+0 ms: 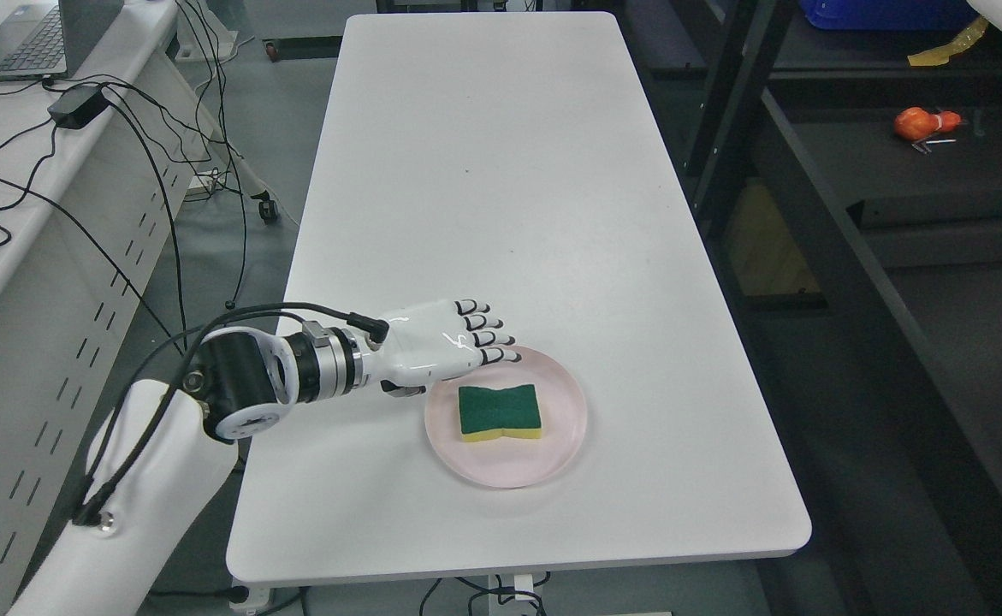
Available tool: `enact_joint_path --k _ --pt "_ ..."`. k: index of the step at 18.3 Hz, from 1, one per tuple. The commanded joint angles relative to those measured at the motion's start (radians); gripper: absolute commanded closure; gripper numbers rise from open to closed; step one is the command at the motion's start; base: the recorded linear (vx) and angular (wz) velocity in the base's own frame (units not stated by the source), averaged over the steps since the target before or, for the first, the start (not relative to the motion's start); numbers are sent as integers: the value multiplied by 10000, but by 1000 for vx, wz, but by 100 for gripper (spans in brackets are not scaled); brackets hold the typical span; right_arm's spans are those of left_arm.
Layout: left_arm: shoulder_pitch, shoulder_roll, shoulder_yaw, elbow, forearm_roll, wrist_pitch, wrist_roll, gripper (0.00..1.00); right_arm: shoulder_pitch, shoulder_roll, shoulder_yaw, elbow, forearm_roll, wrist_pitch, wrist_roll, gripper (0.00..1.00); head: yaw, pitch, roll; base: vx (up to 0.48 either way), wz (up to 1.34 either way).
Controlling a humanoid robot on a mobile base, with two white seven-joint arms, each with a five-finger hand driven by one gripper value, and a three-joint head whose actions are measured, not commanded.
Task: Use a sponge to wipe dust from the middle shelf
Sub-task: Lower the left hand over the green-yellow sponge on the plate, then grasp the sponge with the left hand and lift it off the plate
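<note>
The step in hand looks like reaching for the sponge (500, 411): the left hand (445, 346) hovers at the pink plate (565, 441)'s upper-left rim, fingers extended, holding nothing. Next it must lower onto the sponge and close.

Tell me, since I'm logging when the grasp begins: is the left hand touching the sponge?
Apart. The head view shows bare pink plate between the left hand and the sponge; its open fingers reach only over the plate's far-left rim.

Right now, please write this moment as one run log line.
left hand: open, at plate rim | sponge: on pink plate, not grasped | right hand: not in view
</note>
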Motion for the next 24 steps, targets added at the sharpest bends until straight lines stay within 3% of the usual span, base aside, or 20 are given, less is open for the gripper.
enact_joint_path --k 1,5,8,10,13,16,20,24 --pt "166 -1204 -1121 435 -224 19 0 8 0 -175 -2 -175 0 -8 6 0 0 0 0 0 0" --pt "750 -1204 -1015 343 -270 96 -77 11 0 -175 -2 -175 0 -8 6 0 0 0 0 0 0" --pt "843 -1250 -510 313 -254 127 -77 22 0 -175 -2 -175 0 -8 6 0 0 0 0 0 0" --pt "889 -1540 133 267 -193 127 -92 35 0 -175 13 -175 0 -8 6 0 0 0 0 0 0" --pt "1027 -2184 1451 221 51 50 -138 67 0 -175 -2 -175 0 -8 6 0 0 0 0 1 7" --pt "1348 -2825 2602 205 1183 50 -93 98 0 -175 -2 -175 0 -8 6 0 0 0 0 0 0" --pt "1625 -2825 4152 190 3221 233 365 100 0 -175 -2 -175 0 -8 6 0 0 0 0 0 0" --pt "1625 -2825 4721 190 8198 2391 2187 100 0 -175 -2 -175 0 -8 6 0 0 0 0 0 0"
